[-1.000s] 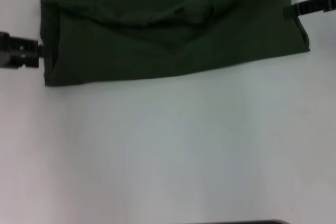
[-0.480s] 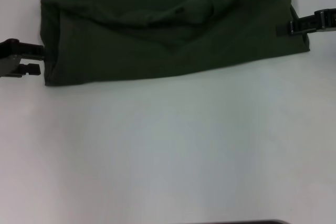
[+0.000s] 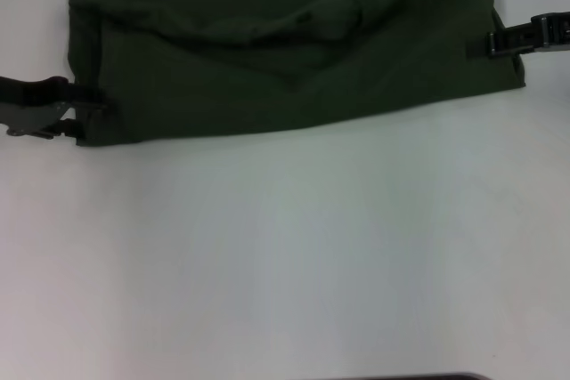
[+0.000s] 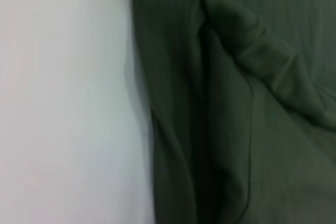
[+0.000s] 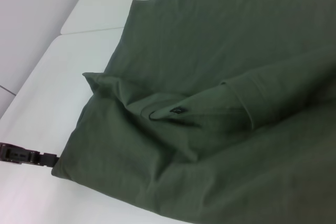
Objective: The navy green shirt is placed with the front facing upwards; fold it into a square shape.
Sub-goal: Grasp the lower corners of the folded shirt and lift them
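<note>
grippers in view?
2. Left gripper at the shirt's left edge near the front corner; right gripper at its right edge. Neither wrist view shows its own fingers.

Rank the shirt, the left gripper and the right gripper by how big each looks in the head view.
1. navy green shirt, by far the largest.
2. left gripper and right gripper: both small and cut off by the picture's edges, so too close to rank.

Head looks down; wrists close on shirt (image 3: 294,51), shared fold.
</note>
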Available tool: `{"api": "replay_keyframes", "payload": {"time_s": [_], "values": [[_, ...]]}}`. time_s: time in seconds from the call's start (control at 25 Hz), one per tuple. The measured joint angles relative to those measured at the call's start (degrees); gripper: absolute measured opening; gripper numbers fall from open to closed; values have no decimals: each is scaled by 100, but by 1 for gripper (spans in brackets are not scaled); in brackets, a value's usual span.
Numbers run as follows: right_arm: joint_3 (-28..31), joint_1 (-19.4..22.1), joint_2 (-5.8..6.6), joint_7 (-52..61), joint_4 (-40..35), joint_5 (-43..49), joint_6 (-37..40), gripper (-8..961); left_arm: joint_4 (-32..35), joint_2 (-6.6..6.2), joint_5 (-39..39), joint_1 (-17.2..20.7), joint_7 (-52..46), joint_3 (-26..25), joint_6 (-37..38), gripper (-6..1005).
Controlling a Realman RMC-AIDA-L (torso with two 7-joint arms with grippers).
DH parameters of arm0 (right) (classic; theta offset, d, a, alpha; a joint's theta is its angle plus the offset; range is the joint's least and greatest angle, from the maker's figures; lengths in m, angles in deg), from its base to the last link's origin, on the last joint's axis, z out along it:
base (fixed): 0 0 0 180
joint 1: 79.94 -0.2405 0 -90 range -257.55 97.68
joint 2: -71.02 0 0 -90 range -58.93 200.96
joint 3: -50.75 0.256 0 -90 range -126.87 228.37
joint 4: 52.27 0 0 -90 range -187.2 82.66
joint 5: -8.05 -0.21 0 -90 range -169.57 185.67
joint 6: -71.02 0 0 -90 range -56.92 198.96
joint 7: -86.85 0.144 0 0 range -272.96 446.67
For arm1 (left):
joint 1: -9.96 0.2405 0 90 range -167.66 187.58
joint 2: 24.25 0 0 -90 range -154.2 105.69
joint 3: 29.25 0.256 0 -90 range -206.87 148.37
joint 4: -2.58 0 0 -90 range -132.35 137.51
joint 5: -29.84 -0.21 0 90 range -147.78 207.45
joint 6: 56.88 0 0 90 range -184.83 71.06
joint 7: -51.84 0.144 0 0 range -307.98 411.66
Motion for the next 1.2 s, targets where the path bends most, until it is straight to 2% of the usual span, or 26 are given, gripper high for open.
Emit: {"api": "replay_keyframes", "payload": {"time_s": [0.08, 0.36, 0.52, 0.8, 1.2], "values": [[9, 25, 1, -3, 0, -7, -2, 596, -16, 15, -1, -35, -18, 0, -8, 739], [63, 63, 1, -23, 0, -8, -10, 595, -78, 27, -3, -74, -69, -4, -72, 777], [64, 63, -1, -49, -1, -9, -11, 596, -96, 84, -3, -93, -63, -5, -111, 798], [69, 53, -20, -49, -5, -9, 11, 595, -308, 120, -2, -215, -36, 202, -274, 751], [227, 40, -26, -50, -5, -18, 42, 595, -114, 167, -10, -219, 2, 393, -286, 683]]}}
